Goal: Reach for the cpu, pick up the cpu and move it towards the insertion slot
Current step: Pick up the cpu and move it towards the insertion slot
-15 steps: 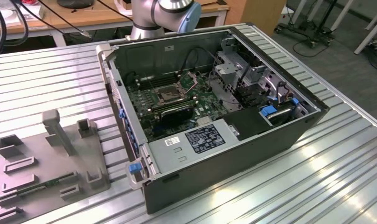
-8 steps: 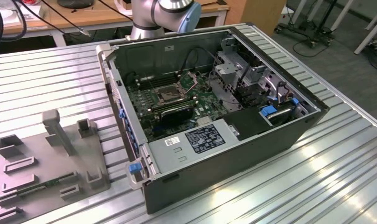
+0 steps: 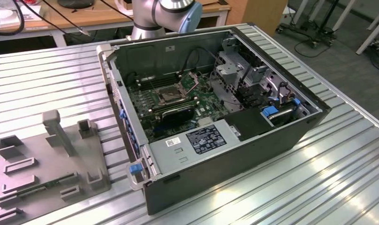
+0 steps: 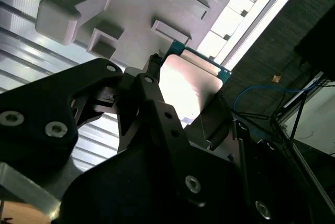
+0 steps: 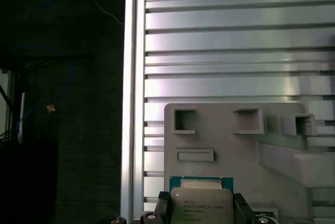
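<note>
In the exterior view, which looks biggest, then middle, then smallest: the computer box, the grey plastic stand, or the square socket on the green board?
Biggest: the computer box.
Middle: the grey plastic stand, which seems a bit nearer the camera.
Smallest: the square socket, clearly.

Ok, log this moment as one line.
gripper: shut on cpu | cpu: over fixture | slot: on motherboard in open case
</note>
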Controlling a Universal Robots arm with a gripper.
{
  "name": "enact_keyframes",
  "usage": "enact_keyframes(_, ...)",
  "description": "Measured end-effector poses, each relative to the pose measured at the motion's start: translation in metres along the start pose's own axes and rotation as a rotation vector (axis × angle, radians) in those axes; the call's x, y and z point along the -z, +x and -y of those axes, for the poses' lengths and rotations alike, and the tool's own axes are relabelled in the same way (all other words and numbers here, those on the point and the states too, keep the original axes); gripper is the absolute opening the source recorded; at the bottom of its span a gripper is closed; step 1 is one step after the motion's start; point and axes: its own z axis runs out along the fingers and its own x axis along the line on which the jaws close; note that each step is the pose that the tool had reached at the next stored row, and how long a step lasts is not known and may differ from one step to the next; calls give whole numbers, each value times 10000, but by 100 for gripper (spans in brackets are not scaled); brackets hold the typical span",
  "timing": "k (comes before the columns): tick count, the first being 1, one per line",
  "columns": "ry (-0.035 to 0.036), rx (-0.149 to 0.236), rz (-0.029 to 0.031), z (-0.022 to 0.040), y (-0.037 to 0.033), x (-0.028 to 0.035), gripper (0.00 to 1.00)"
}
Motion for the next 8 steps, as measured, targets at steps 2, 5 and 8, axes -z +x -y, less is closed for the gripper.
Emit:
enact_keyframes(2,-13,0,-1,-2,0,20,55)
enact_keyframes(5,-33,0,1,-4,-1,50,55)
enact_keyframes(8,-46,0,-1,-6,-1,82,55)
